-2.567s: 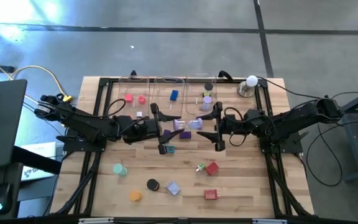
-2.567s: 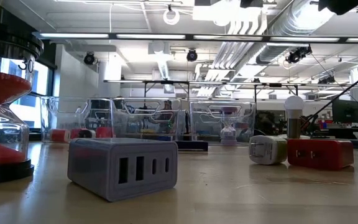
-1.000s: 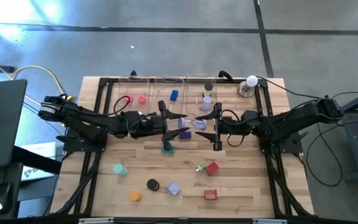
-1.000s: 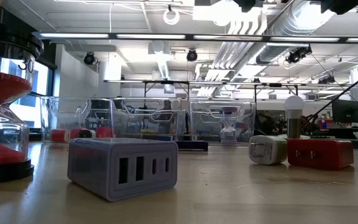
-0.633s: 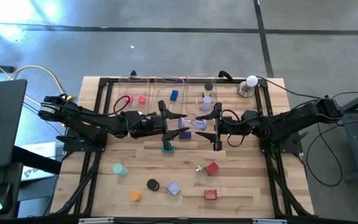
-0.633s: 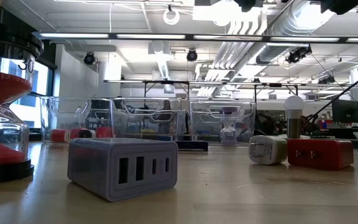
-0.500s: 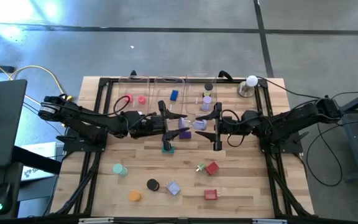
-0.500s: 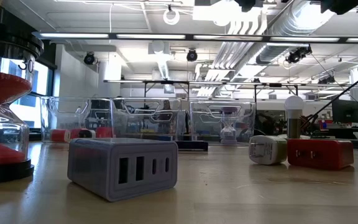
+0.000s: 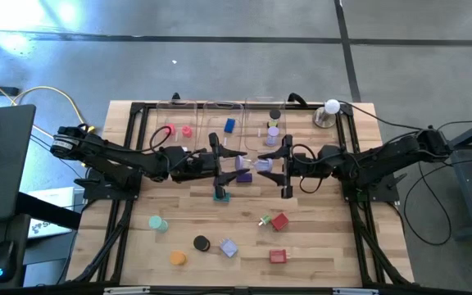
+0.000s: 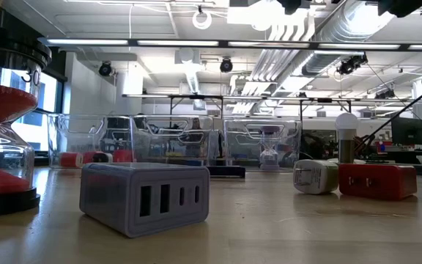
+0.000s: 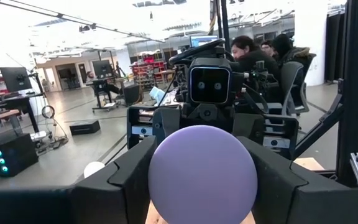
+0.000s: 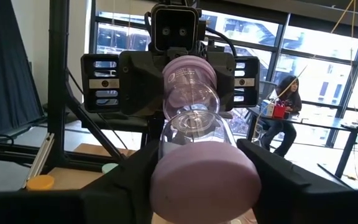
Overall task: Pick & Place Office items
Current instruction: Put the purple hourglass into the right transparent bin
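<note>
Since the earliest frame the left arm has reached further in from 9 o'clock, so the left gripper [image 9: 222, 168] now stands close to the right gripper [image 9: 283, 168], which comes from 3 o'clock. In the last second the two have hardly moved in the high view. The left gripper pinches one round end of a purple hourglass [image 9: 250, 164]; in its wrist view that end fills the space between the two dark fingers [image 11: 123, 177]. In the right wrist view the other end of the same hourglass [image 12: 194, 143] sits between the right gripper's fingers [image 12: 135, 174], which appear to touch it on both sides, so I judge that this gripper also pinches it. The hourglass is therefore held in the air between both grippers, lying level, a little to 12 o'clock of the table's middle. To me this looks like a handover, and the next step would be that one gripper lets go. The clear trays [image 9: 220, 106] stand at 12 o'clock and already hold some pieces. Many pieces are not yet placed: red blocks [image 9: 279, 221], a black disc [image 9: 201, 243] and an orange disc [image 9: 178, 258] lie toward 6 o'clock.
</note>
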You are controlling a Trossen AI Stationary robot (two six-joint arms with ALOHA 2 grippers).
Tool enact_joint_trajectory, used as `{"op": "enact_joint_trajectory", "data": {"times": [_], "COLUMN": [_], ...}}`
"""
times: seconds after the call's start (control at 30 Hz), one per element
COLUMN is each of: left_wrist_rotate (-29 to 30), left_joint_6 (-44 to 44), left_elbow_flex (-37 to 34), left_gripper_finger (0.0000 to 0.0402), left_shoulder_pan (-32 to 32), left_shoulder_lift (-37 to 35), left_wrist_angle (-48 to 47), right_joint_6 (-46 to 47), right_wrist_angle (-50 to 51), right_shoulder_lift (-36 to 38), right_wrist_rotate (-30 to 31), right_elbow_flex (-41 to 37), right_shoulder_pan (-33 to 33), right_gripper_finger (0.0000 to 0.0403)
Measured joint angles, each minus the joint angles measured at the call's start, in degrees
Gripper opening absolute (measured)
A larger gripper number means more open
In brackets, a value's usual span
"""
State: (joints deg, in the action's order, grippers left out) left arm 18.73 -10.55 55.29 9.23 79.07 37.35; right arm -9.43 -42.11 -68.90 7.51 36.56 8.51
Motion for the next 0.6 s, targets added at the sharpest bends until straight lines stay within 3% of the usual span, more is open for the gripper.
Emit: {"op": "enact_joint_trajectory", "data": {"times": [0.47, 0.6], "left_wrist_rotate": [-0.1, 4.4], "left_joint_6": [-1.6, -3.0], "left_elbow_flex": [0.0, 0.0], "left_gripper_finger": [0.0245, 0.0258], "left_shoulder_pan": [0.4, 1.4], "left_shoulder_lift": [0.3, 0.3], "left_wrist_angle": [0.2, 0.4], "right_joint_6": [0.4, 3.0], "right_wrist_angle": [1.6, 3.5], "right_shoulder_lift": [0.0, 0.0], "right_wrist_rotate": [-0.5, -0.3], "right_elbow_flex": [0.0, 0.0], "right_shoulder_pan": [0.1, 0.0], "right_gripper_finger": [0.0181, 0.0181]}}
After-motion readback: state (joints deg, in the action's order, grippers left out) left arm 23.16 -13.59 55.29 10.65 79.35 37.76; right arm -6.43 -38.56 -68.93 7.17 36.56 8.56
